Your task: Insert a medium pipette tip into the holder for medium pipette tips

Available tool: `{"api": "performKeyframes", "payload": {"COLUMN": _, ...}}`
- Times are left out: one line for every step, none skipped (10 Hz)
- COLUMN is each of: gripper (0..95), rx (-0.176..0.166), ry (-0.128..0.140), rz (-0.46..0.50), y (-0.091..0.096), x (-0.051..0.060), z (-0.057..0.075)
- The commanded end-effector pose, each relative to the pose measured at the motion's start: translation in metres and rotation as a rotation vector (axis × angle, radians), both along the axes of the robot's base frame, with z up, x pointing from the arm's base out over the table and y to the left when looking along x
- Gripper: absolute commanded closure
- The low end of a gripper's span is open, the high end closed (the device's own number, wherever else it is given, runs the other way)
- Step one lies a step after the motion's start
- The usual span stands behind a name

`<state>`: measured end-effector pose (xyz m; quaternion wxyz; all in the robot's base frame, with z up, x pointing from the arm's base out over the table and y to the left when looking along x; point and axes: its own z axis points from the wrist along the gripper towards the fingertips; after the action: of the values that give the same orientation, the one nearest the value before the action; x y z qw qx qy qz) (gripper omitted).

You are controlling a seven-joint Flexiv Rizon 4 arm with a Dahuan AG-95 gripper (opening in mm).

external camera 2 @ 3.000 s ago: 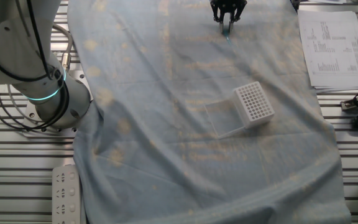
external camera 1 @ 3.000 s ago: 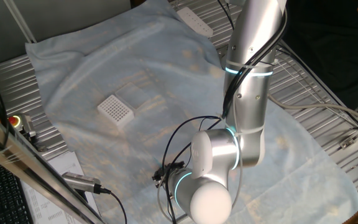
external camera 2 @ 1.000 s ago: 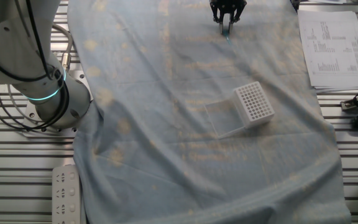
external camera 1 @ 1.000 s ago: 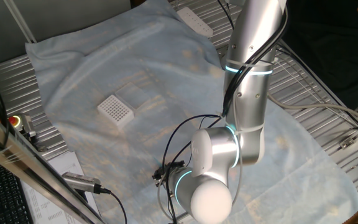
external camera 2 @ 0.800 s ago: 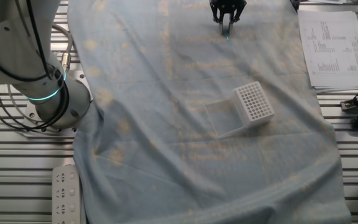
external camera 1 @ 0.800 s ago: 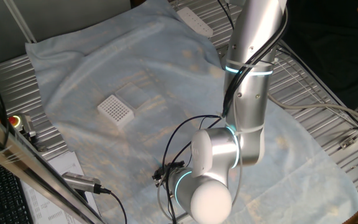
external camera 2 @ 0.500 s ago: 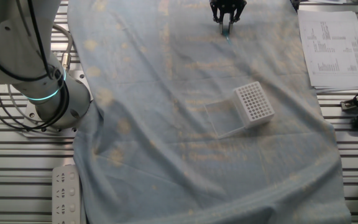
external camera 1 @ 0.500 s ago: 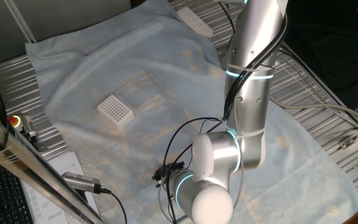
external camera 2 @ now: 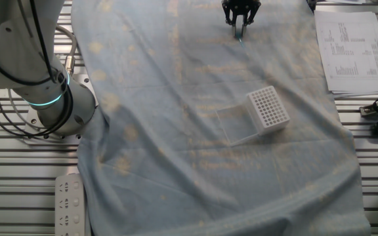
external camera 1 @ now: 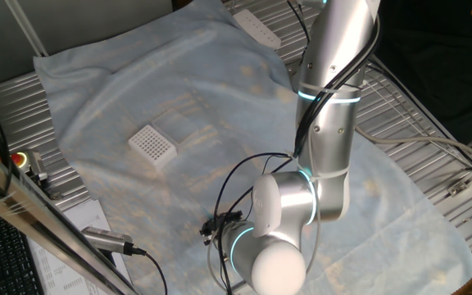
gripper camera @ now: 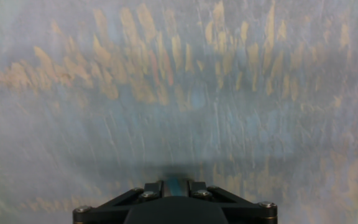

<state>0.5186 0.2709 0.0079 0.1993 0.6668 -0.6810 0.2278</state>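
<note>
One fixed view: the holder for medium pipette tips (external camera 1: 152, 144) sits alone; the end effector is visible beside the arm.

The other fixed view: the end effector (external camera 2: 241, 25) grips the medium pipette tip (external camera 2: 240, 35) upright, well apart from the holder, which lies toward the camera.

Hand view: only cloth (gripper camera: 179, 93) shows.

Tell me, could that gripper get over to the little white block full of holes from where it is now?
Probably yes. The gripper, shut on a tiny teal plastic tip, hangs apart from the white square holed block, with only bare blue cloth between them and nothing standing in the way.
</note>
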Motion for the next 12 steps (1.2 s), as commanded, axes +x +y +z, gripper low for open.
{"api": "performKeyframes", "payload": {"gripper": 76.0, "rx": -0.004, "ry": 0.0, "rz": -0.004, "y": 0.0006, "x": 0.0004, "z": -0.0002}}
{"api": "performKeyframes", "payload": {"gripper": 76.0, "rx": -0.009, "ry": 0.002, "rz": 0.0, "y": 0.0006, "x": 0.0004, "z": -0.0002}}
{"api": "performKeyframes", "payload": {"gripper": 76.0, "rx": -0.019, "ry": 0.004, "rz": 0.004, "y": 0.0006, "x": 0.0004, "z": -0.0002}}
{"api": "performKeyframes", "payload": {"gripper": 76.0, "rx": -0.028, "ry": 0.007, "rz": 0.007, "y": 0.0006, "x": 0.0004, "z": -0.0002}}
{"api": "performKeyframes", "payload": {"gripper": 76.0, "rx": -0.028, "ry": 0.007, "rz": 0.007, "y": 0.0008, "x": 0.0004, "z": -0.0003}}
{"api": "performKeyframes", "payload": {"gripper": 76.0, "rx": -0.03, "ry": 0.011, "rz": 0.012, "y": 0.0023, "x": -0.0002, "z": -0.0009}}
{"api": "performKeyframes", "payload": {"gripper": 76.0, "rx": -0.039, "ry": 0.013, "rz": 0.017, "y": 0.0033, "x": -0.0006, "z": -0.0011}}
{"api": "performKeyframes", "payload": {"gripper": 76.0, "rx": -0.048, "ry": 0.013, "rz": 0.02, "y": 0.0033, "x": -0.0006, "z": -0.0011}}
{"api": "performKeyframes", "payload": {"gripper": 76.0, "rx": -0.05, "ry": 0.015, "rz": 0.023, "y": 0.0033, "x": -0.0007, "z": -0.0011}}
{"api": "performKeyframes", "payload": {"gripper": 76.0, "rx": -0.063, "ry": 0.021, "rz": 0.034, "y": 0.0033, "x": -0.0008, "z": -0.0011}}
{"api": "performKeyframes", "payload": {"gripper": 76.0, "rx": -0.075, "ry": 0.023, "rz": 0.037, "y": 0.0033, "x": -0.001, "z": -0.001}}
{"api": "performKeyframes", "payload": {"gripper": 76.0, "rx": -0.075, "ry": 0.023, "rz": 0.038, "y": 0.0033, "x": -0.001, "z": -0.0009}}
